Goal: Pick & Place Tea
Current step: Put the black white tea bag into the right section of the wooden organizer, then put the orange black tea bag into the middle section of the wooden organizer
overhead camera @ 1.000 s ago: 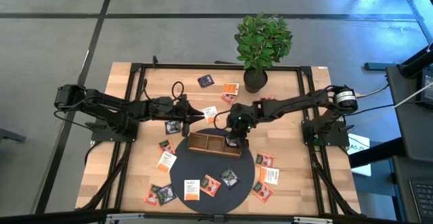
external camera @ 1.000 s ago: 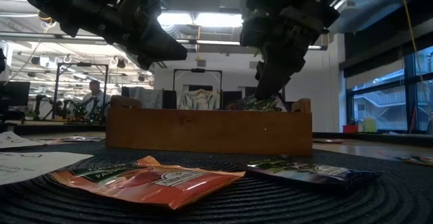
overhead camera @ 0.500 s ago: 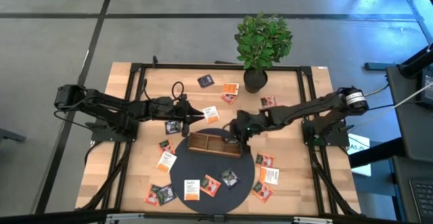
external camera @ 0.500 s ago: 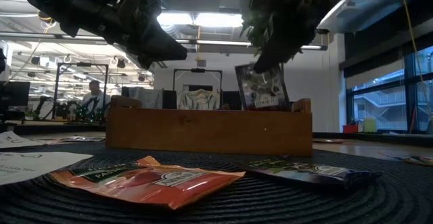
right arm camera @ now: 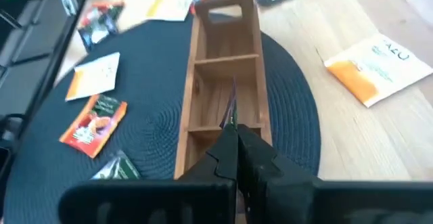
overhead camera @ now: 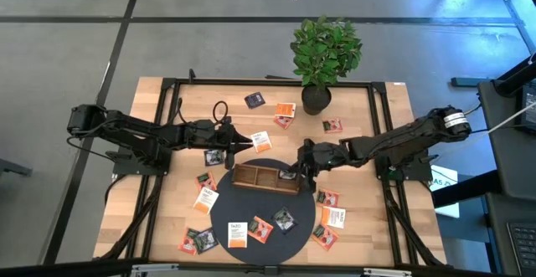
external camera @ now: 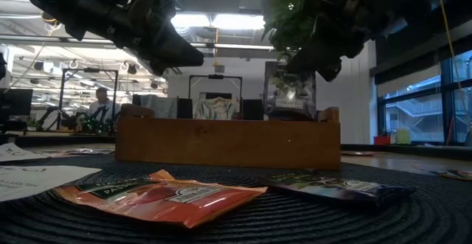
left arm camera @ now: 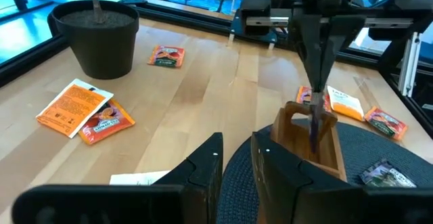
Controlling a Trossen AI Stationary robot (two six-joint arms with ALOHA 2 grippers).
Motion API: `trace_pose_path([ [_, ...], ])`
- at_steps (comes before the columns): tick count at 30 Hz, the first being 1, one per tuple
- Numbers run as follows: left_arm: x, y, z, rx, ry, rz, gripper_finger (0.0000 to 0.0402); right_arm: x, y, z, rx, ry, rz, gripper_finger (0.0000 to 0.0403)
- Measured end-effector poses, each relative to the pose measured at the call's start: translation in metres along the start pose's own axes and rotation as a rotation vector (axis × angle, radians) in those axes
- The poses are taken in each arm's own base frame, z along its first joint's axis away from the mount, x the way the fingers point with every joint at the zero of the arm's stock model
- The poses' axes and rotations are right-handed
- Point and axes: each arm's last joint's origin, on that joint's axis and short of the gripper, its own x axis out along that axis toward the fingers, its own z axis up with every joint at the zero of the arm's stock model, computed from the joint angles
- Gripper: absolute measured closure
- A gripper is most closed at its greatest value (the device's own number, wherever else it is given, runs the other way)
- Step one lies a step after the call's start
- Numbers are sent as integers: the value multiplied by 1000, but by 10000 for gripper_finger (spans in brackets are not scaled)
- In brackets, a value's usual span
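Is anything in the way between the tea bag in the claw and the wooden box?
Nothing visible. The right claw holds the dark tea bag upright, its lower edge already behind the tray wall.

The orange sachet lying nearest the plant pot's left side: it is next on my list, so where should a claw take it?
The orange sachet lies partly on top of another sachet, so come straight down and pinch across an edge, probably the one facing away from the plant pot, which crowds the other side.
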Motion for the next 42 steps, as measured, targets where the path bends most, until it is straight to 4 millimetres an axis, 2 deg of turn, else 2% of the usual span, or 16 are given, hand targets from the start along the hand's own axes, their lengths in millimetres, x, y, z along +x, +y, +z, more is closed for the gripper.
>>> trace_pose_path([
  [9,0,0,0,0,-2,1,327,6,-6,-14,-9,44,-58,398],
  [27,0,0,0,1,-3,1,327,11,-8,-18,-14,61,-76,383],
  [38,0,0,0,0,-4,2,327,11,-9,-18,4,63,-82,313],
  [42,0,0,0,0,-4,1,327,2,-13,-12,-2,48,-91,301],
])
